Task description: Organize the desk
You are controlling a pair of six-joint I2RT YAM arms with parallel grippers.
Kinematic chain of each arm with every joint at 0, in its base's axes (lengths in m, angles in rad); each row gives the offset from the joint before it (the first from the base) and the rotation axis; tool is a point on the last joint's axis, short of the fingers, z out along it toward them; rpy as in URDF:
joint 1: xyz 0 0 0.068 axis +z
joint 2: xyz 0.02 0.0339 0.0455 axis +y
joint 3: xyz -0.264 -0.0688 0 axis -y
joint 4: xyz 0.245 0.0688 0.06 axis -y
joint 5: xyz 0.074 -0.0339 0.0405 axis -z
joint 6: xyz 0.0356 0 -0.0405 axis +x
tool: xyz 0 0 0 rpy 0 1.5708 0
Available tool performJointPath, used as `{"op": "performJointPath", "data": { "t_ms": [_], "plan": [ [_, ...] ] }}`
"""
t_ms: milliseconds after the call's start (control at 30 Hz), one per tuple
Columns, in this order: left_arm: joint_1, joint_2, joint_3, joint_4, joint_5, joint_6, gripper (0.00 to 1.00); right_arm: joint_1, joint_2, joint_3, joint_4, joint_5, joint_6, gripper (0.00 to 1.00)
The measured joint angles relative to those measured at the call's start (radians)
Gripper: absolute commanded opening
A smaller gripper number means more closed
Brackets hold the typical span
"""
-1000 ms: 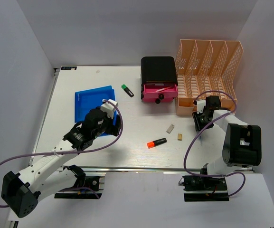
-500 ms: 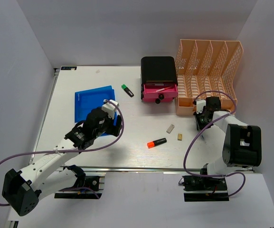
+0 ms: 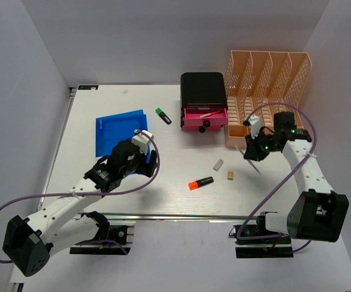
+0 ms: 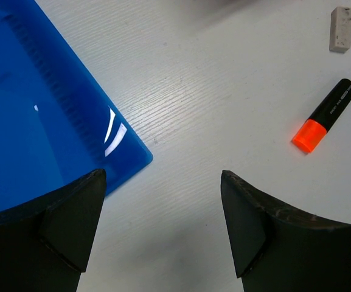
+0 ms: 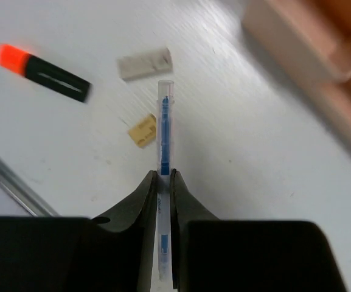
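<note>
The desk lies flat beneath both arms, its long axis running left to right, with the metal rail along its near edge. At left, the left gripper hangs wide open over the blue folder's near corner. At right, the right gripper is clamped on a blue pen — near the peach rack.

Hovering with left hand over near right corner of blue folder. Pinching thin pen in right hand beside peach rack, above white desk, right of orange highlighter.
</note>
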Motion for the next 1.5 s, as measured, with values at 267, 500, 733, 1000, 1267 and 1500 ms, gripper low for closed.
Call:
{"op": "performJointPath", "data": {
  "t_ms": [267, 500, 733, 1000, 1267, 1500],
  "plan": [
    [-0.006, -0.019, -0.016, 0.020, 0.026, 0.019, 0.86, 0.098, 0.008, 0.415, -0.159, -0.257, -0.146, 0.00],
    [-0.008, -0.040, -0.035, 0.039, 0.039, 0.034, 0.87, 0.240, 0.127, 0.679, -0.015, -0.303, -0.186, 0.00],
    [-0.009, -0.038, -0.043, 0.051, 0.053, 0.045, 0.87, 0.357, 0.277, 0.703, 0.164, -0.246, -0.227, 0.00],
    [-0.008, -0.019, -0.047, 0.056, 0.053, 0.051, 0.87, 0.389, 0.401, 0.683, 0.309, -0.159, -0.264, 0.02],
    [-0.008, -0.019, -0.047, 0.060, 0.064, 0.055, 0.87, 0.389, 0.416, 0.635, 0.356, -0.127, -0.328, 0.17],
    [-0.008, -0.023, -0.047, 0.060, 0.077, 0.059, 0.87, 0.392, 0.461, 0.635, 0.341, -0.109, -0.351, 0.37]
  ]
}}
